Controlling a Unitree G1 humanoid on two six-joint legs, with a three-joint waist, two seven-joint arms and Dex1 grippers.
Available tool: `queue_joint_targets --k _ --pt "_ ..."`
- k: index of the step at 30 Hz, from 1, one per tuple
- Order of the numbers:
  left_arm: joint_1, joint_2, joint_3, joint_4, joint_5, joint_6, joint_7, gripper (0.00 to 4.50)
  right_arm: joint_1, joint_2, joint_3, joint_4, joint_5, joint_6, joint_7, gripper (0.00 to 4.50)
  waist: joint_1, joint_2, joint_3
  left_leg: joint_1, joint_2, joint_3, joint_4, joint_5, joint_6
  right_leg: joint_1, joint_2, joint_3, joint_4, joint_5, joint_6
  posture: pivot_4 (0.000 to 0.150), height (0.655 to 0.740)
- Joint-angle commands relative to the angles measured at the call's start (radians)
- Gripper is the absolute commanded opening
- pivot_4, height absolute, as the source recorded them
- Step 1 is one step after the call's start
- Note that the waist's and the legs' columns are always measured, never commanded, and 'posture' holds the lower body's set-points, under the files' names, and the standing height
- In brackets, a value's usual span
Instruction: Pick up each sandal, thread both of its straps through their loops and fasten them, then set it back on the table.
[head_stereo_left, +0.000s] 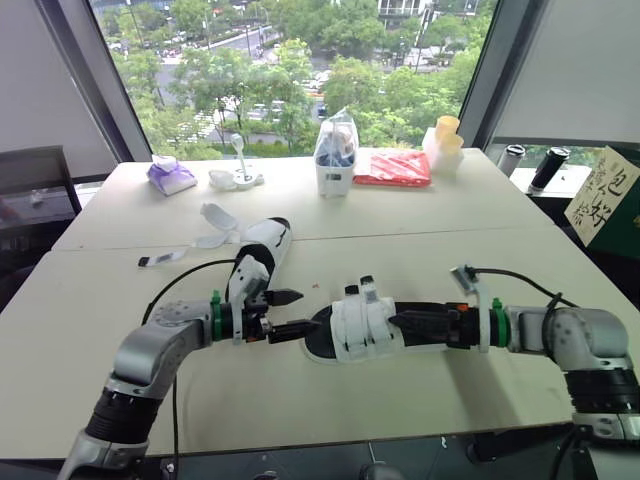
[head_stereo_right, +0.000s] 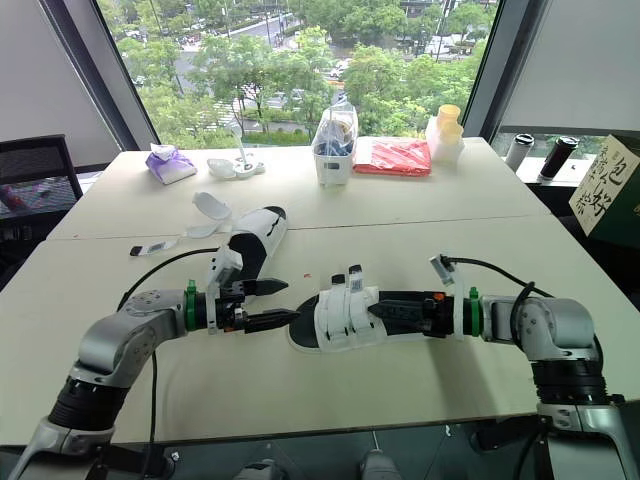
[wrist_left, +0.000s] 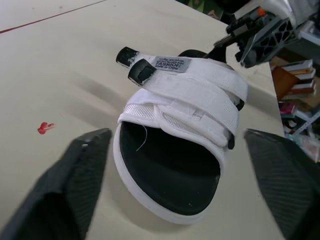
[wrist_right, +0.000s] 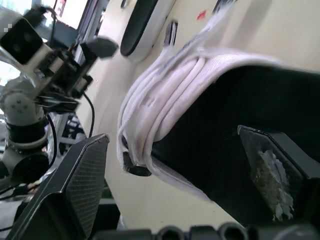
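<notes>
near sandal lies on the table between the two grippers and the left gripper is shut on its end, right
Not quite. The left gripper is open: the left wrist view shows its fingers spread wide before the sandal, closed on nothing. The sandal does lie on the table between it and the right gripper.

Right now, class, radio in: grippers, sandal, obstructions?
Left gripper open, one end of near sandal. Right gripper open, opposite end. Sandal flat on table, straps look closed. Second sandal behind, clear.
</notes>
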Motion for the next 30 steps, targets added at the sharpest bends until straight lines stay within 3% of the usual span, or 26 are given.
queue_joint_targets --k 1,6,8,9,14,17,21,23,27,30 --pt "-0.044 0.023 0.056 -0.053 -0.045 0.016 0.021 4.42 -0.062 0.053 0.004 0.034 0.044 0.028 0.003 4.5 -0.001 0.0 0.0 0.0 0.0 0.0 0.0 0.0 0.0 0.0 0.0 0.0 0.0 0.0 0.0 0.15 0.74" --pt "-0.044 0.038 0.063 -0.092 -0.064 0.034 0.054 4.42 -0.134 0.14 0.027 0.096 0.045 0.043 -0.007 4.5 -0.002 0.0 0.001 0.0 0.0 0.0 0.0 0.0 0.0 0.0 0.0 0.0 0.001 0.0 0.0 0.15 0.74" --pt "-0.035 0.041 0.058 -0.105 -0.063 0.035 0.065 4.5 -0.152 0.157 0.038 0.103 0.038 0.045 -0.013 3.97 -0.001 0.0 0.001 0.0 0.0 0.0 0.0 0.0 0.0 0.0 0.0 0.0 0.001 0.001 0.001 0.15 0.74" --pt "-0.031 0.041 0.059 -0.108 -0.064 0.036 0.073 4.5 -0.15 0.159 0.048 0.095 0.032 0.045 -0.013 3.64 -0.001 0.0 0.001 0.0 0.0 0.0 0.0 0.0 0.0 0.0 0.0 0.0 0.0 0.002 0.002 0.15 0.74" --pt "-0.006 0.044 0.067 -0.128 -0.074 0.039 0.099 4.5 -0.13 0.194 -0.025 0.045 0.063 0.085 -0.104 1.08 0.001 0.001 0.001 -0.001 0.0 0.0 -0.001 0.0 0.0 -0.001 0.0 0.0 0.0 0.001 0.002 0.15 0.74" --pt "-0.006 0.046 0.07 -0.139 -0.085 0.045 0.108 4.5 -0.151 0.244 -0.164 0.035 0.097 0.109 -0.224 0.01 0.002 0.001 0.001 -0.001 0.0 0.0 -0.001 0.0 0.0 -0.001 0.0 0.0 0.0 0.001 0.002 0.15 0.74" --pt "-0.04 0.043 0.074 -0.123 -0.088 0.039 0.12 4.5 -0.306 0.304 -0.514 0.145 0.123 -0.07 -0.581 0.01 0.001 0.004 0.004 -0.001 0.0 0.0 0.0 0.002 -0.003 -0.001 0.0 0.001 0.0 0.002 -0.002 0.15 0.74" --pt "-0.058 0.031 0.071 -0.112 -0.092 0.035 0.131 4.5 -0.365 0.31 -0.618 0.204 0.105 -0.181 -0.75 0.01 0.006 0.003 0.006 -0.001 0.0 0.001 0.0 0.004 -0.006 -0.002 0.0 0.001 0.0 0.003 -0.005 0.15 0.74" --pt "-0.091 -0.002 0.051 -0.074 -0.081 0.014 0.142 4.5 -0.451 0.36 -0.682 0.336 0.002 -0.491 -1.004 0.01 0.0 0.002 0.005 -0.001 0.0 0.0 -0.002 0.004 -0.006 -0.001 0.001 0.001 0.0 0.003 -0.003 0.15 0.74" --pt "-0.109 -0.03 0.04 -0.046 -0.066 -0.005 0.156 4.5 -0.492 0.399 -0.679 0.469 -0.061 -0.719 -1.088 0.01 -0.017 0.002 0.005 0.0 0.0 0.002 -0.002 0.004 -0.006 -0.002 0.001 0.002 0.0 0.004 0.0 0.15 0.74"
